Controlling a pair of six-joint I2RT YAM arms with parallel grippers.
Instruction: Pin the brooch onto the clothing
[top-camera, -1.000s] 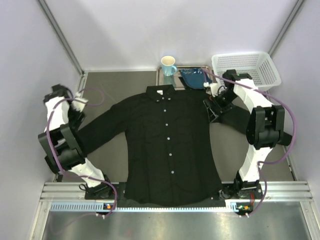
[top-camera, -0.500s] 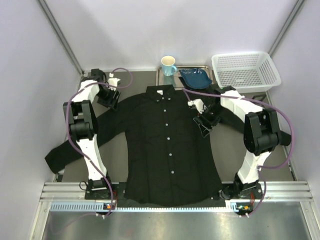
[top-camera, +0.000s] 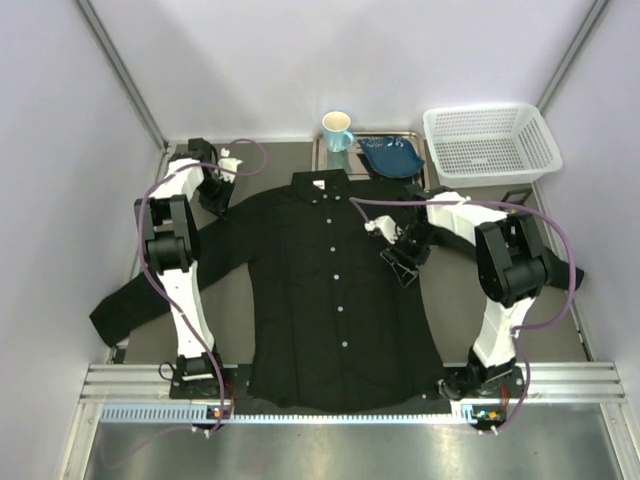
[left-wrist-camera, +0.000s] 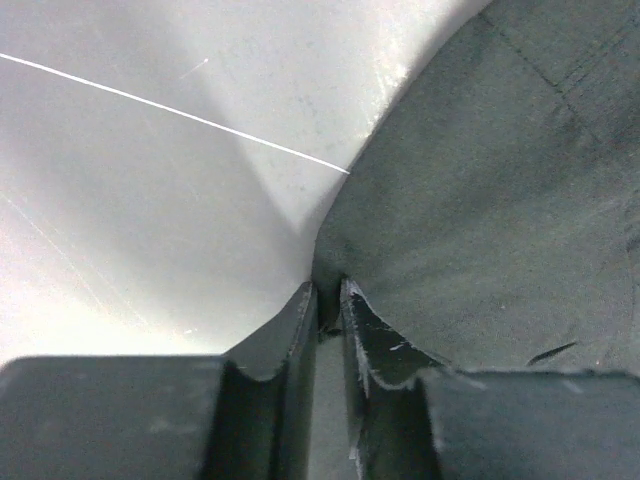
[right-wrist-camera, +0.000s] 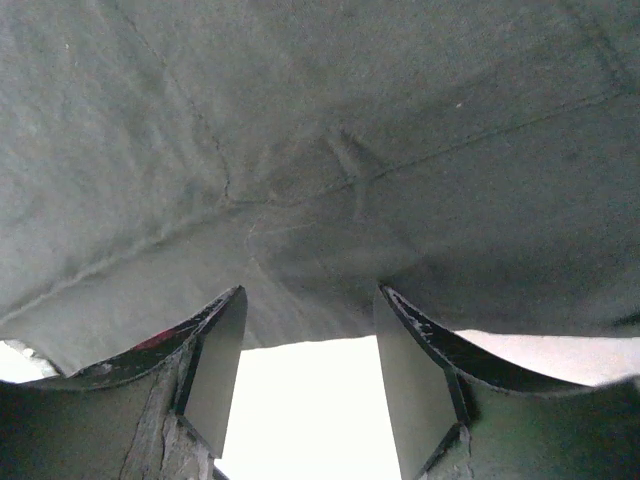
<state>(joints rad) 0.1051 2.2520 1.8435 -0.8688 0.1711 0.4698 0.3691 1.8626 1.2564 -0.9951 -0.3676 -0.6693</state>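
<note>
The clothing (top-camera: 335, 300), a black button-up shirt, lies flat in the middle of the table. My left gripper (top-camera: 213, 188) is at the shirt's left shoulder. In the left wrist view its jaws (left-wrist-camera: 328, 298) stand nearly together, with an edge of the black cloth (left-wrist-camera: 500, 200) pinched between the tips. My right gripper (top-camera: 398, 265) is low over the shirt's right chest, near the armpit. In the right wrist view it (right-wrist-camera: 310, 295) is open, its tips against the black cloth (right-wrist-camera: 300, 120) and nothing between them. The brooch is out of view.
At the back stand a light-blue cup (top-camera: 337, 130), a metal tray (top-camera: 345, 160) with a blue dish (top-camera: 390, 155), and a white basket (top-camera: 490, 140). The shirt's left sleeve (top-camera: 130, 300) trails toward the left wall. A metal rail (top-camera: 350, 385) runs along the near edge.
My left arm swung from the left side up to the shirt's left shoulder and its jaws closed on the cloth. My right gripper moved left from the sleeve onto the chest, its jaws narrowing.
</note>
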